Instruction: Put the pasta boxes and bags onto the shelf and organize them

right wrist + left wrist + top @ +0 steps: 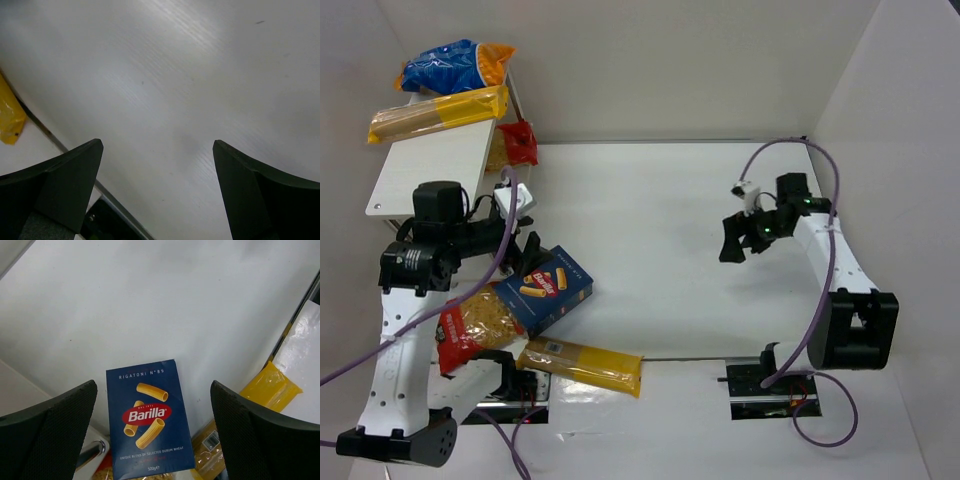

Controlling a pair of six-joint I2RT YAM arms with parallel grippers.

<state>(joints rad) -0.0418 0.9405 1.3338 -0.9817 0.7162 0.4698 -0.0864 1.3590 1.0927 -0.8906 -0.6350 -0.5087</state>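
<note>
Left gripper [523, 252] has its jaws spread wide with nothing between them. It hangs over the dark blue rectangular cardboard box [546, 290] with the red oval logo and rigatoni pictures on the face. In the left wrist view the box [150, 425] lies flat and printed side up, between the two black textured fingers [60, 425], which aren't touching it.

The box's lower left corner meets a crinkly clear plastic bag of short pasta with a red end [478, 328]. Just below those two, a long yellow-and-clear spaghetti bag [582, 365] lies flat near the table's front edge, barcode label up.

The small shelf with the white rectangular top board [435, 168] sits in the far left corner. A second long yellow spaghetti bag [440, 112] lies across the back of the board, and a puffy blue-orange bag [455, 65] is behind that. There's a red-ended bag [520, 142] at the shelf's right side. Can't tell whether it's on a lower tier or just leaning there.

Right gripper [740, 238] is way off on the other side, jaws apart and holding nothing. It's over the bare matte white table [660, 220], and its wrist cam mostly shows that faintly grained surface.
</note>
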